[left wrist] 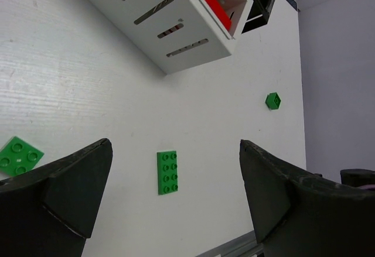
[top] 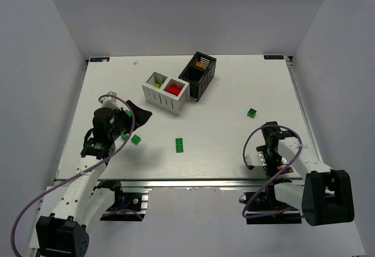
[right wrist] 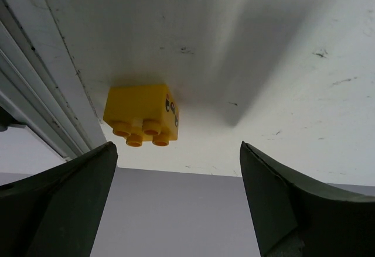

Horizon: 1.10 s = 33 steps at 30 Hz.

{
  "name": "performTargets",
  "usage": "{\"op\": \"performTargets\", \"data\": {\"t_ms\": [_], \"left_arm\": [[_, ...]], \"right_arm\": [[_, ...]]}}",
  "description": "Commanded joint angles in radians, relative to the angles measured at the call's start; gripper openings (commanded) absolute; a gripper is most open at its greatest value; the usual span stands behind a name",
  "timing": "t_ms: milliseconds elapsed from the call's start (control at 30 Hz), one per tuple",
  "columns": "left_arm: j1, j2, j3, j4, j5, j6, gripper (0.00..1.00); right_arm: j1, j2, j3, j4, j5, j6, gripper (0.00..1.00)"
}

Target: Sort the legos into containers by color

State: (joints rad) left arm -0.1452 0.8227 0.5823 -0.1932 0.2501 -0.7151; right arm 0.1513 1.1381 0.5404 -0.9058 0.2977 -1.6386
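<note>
While your left arm is raised over the white table's (top: 234, 146) left side, the left gripper (left wrist: 174, 151) stands spread and empty, facing a flat dark green eight-stud plastic brick (left wrist: 167, 172). The white slatted two-compartment box (left wrist: 176, 28) stands beyond it, holding red bricks (left wrist: 214, 2) in one cell. Your right gripper (right wrist: 176, 151), also spread and empty, faces a yellow four-stud brick (right wrist: 142, 115) beside the table's edge rail (right wrist: 35, 93).
</note>
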Motion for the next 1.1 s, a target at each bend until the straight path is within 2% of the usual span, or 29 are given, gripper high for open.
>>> {"op": "performTargets", "data": {"t_ms": [0, 267, 367, 567, 667, 833, 1067], "left_arm": [[0.007, -0.057, 0.017, -0.107, -0.037, -0.024, 0.98], [0.007, -0.141, 0.054, -0.247, -0.066, -0.003, 0.98], [0.006, -0.180, 0.041, -0.264, -0.068, -0.014, 0.98], [0.007, -0.209, 0.014, -0.278, -0.060, -0.020, 0.98], [0.007, -0.206, 0.011, -0.275, -0.052, -0.021, 0.98], [0.006, -0.204, 0.011, -0.269, -0.049, -0.021, 0.98], [0.006, -0.212, 0.008, -0.273, -0.051, -0.023, 0.98]], "right_arm": [[0.001, -0.027, -0.017, 0.063, 0.037, -0.089, 0.89], [0.002, -0.041, -0.013, 0.039, -0.057, -0.104, 0.89], [0.004, -0.054, -0.054, 0.074, -0.065, -0.122, 0.89], [0.011, -0.060, -0.053, 0.033, -0.132, -0.124, 0.89], [0.014, -0.037, -0.004, 0.036, -0.167, -0.092, 0.89], [0.019, 0.063, 0.079, -0.062, -0.224, -0.020, 0.89], [0.060, 0.074, 0.003, 0.050, -0.226, 0.015, 0.89]]}}
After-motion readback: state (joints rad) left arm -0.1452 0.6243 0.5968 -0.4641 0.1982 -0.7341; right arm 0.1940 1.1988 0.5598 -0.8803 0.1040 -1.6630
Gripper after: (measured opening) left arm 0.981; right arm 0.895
